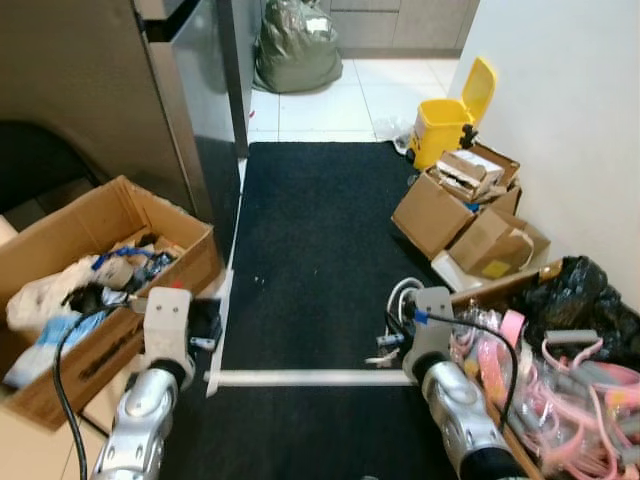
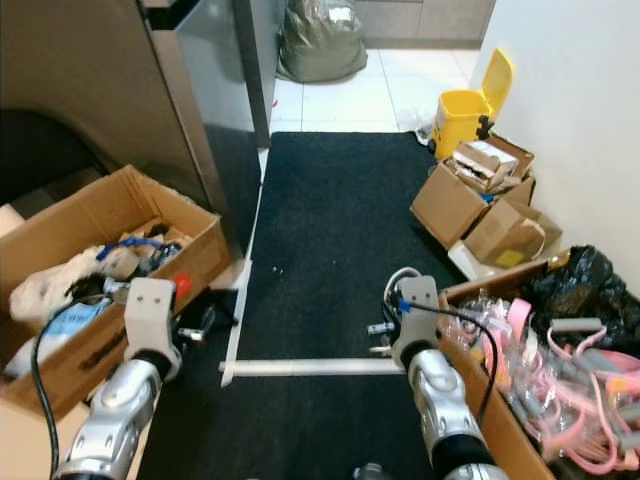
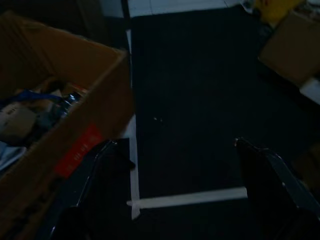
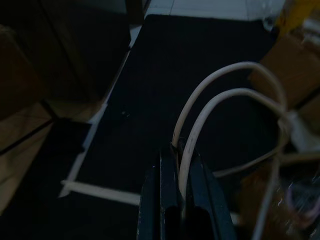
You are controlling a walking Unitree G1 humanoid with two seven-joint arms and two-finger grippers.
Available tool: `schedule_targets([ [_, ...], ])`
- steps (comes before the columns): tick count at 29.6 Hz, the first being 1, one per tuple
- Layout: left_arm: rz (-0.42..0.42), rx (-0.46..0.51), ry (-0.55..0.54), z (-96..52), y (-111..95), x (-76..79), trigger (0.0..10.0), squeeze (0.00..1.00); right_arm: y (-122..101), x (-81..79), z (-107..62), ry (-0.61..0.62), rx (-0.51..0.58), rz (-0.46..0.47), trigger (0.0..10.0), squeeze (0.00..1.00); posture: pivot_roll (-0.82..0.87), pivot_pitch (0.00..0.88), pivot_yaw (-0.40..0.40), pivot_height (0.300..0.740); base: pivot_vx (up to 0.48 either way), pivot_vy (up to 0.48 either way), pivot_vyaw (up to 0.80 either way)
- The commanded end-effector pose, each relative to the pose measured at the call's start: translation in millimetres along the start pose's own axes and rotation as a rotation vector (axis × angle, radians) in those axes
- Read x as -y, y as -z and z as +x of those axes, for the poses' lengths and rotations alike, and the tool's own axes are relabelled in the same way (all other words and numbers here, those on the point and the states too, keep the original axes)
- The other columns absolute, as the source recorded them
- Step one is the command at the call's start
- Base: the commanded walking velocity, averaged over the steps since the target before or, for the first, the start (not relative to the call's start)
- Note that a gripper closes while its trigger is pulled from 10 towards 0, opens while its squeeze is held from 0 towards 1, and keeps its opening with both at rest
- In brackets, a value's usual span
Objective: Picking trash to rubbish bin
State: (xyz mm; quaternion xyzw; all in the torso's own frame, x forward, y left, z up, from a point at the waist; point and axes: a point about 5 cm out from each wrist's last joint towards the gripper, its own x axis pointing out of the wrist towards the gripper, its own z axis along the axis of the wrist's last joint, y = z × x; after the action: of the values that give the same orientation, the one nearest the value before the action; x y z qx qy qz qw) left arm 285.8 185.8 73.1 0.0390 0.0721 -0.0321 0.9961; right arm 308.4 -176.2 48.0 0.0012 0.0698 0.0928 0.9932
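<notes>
Big black mat (image 1: 315, 250) runs up the middle of the floor. At about 1 o'clock, far end, sits the yellow rubbish bin (image 1: 448, 125) with its lid up. Open cardboard box (image 1: 95, 270) of junk at 9 o'clock. Left pincer (image 3: 175, 195) hangs beside it, fingers spread wide. Right pincer (image 4: 175, 165) at 5 o'clock is pinched tight on a looped white cable (image 4: 220, 105)
</notes>
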Motion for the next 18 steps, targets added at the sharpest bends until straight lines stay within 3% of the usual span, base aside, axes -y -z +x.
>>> schedule_targets([
  [1, 0.0, -0.029, -0.018, -5.2, 8.3, -4.8, 10.0, 0.0, 4.1, -9.7, 0.5, -0.034, -0.009, 0.002, 10.0, 0.0, 0.06, 0.127, -0.016, 0.74, 0.368, 0.0, 0.8],
  [18, 0.004, -0.027, -0.017, -6.1, 8.7, -5.3, 10.0, 0.0, 0.7, -11.8, 5.0, -0.047, 0.0, -0.002, 10.0, 0.0, 0.06, 0.111, -0.021, 0.74, 0.369, 0.0, 0.8],
])
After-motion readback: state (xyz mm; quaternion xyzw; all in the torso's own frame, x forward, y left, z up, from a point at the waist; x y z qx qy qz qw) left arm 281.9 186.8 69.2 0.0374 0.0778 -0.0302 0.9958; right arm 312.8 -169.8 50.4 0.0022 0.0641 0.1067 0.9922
